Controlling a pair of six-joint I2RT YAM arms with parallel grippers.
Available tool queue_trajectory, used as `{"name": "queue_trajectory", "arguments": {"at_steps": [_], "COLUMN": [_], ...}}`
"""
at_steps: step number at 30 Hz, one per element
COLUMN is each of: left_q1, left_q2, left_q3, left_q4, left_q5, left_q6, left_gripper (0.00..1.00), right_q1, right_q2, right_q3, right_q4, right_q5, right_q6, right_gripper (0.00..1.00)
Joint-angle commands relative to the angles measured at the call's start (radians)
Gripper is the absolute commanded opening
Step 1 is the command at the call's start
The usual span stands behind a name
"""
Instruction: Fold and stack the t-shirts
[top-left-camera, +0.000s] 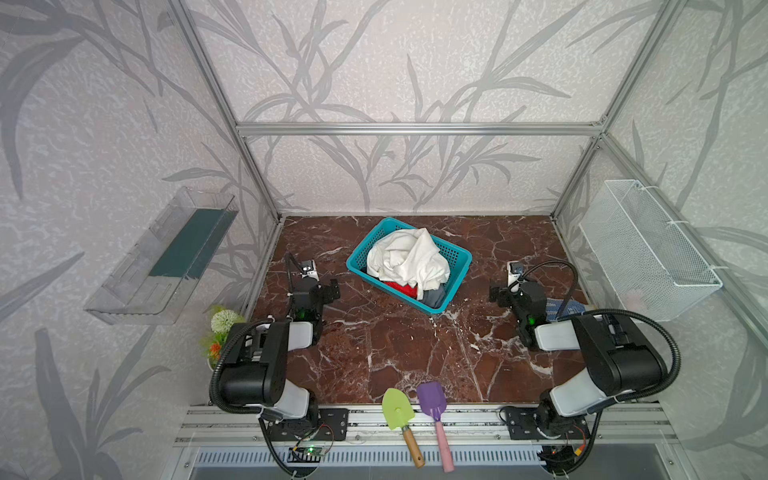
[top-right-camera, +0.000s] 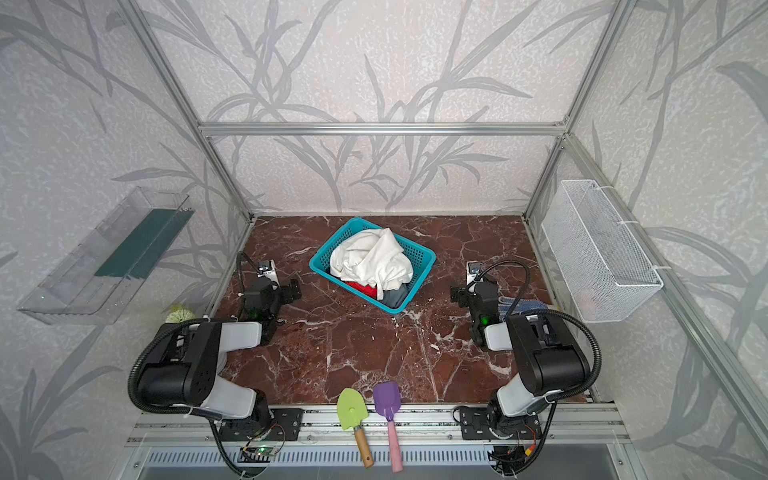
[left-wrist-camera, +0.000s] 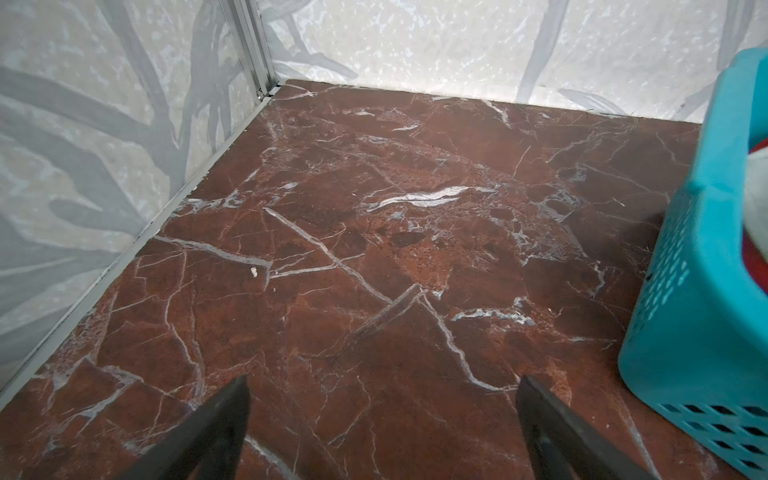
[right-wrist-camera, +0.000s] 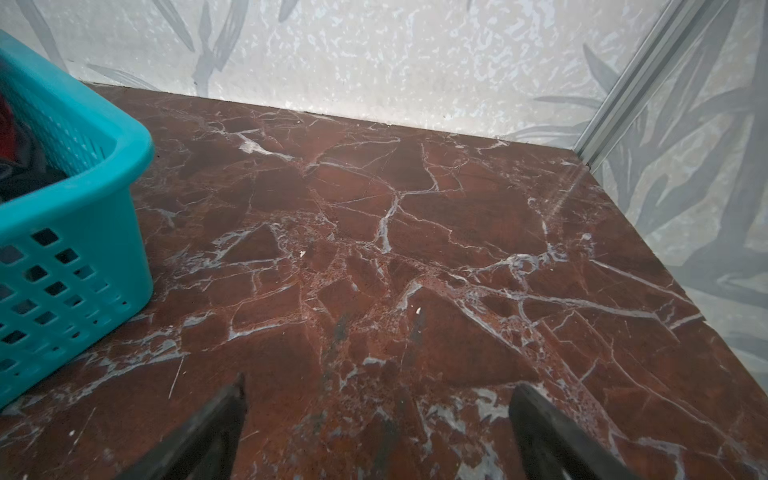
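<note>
Robot lab test cell: aluminium extrusion frame skinned in leaf-print wallpaper, marble-look tabletop under left claw and right claw, arm bases bolted to slotted rail behind them, bare circuit board wired beside it.

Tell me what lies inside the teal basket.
The teal basket holds a crumpled cream-white shirt on top; a red shirt and a dark grey shirt peek out beneath it. Anything else under the white cloth is covered.
</note>
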Motion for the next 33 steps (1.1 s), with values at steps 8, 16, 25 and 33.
{"name": "queue_trajectory", "arguments": {"at_steps": [8,16,25,33], "left_q1": [0.006,0.006,0.006,0.006], "left_q2": [0.007,0.005,0.005,0.006], "left_q3": [0.017,0.016,0.016,0.016], "left_q4": [0.011,0.011,0.011,0.012], "left_q5": [0.005,0.006,0.006,0.006], "left_q6": [0.019,0.019,0.019,0.019], "left_gripper": [0.99,0.99,0.99,0.99], "right_q1": [-0.003,-0.003,-0.003,0.002], "right_q2": [-0.001,-0.001,-0.001,-0.001], "right_q3": [0.015,0.014,0.014,0.008], "right_q4": [0.012,0.016,0.017,0.029], "right_q5": [0.002,0.001,0.002,0.017], "right_q6": [-0.001,-0.003,-0.004,-0.006], "right_gripper": [0.99,0.99,0.99,0.99]}}
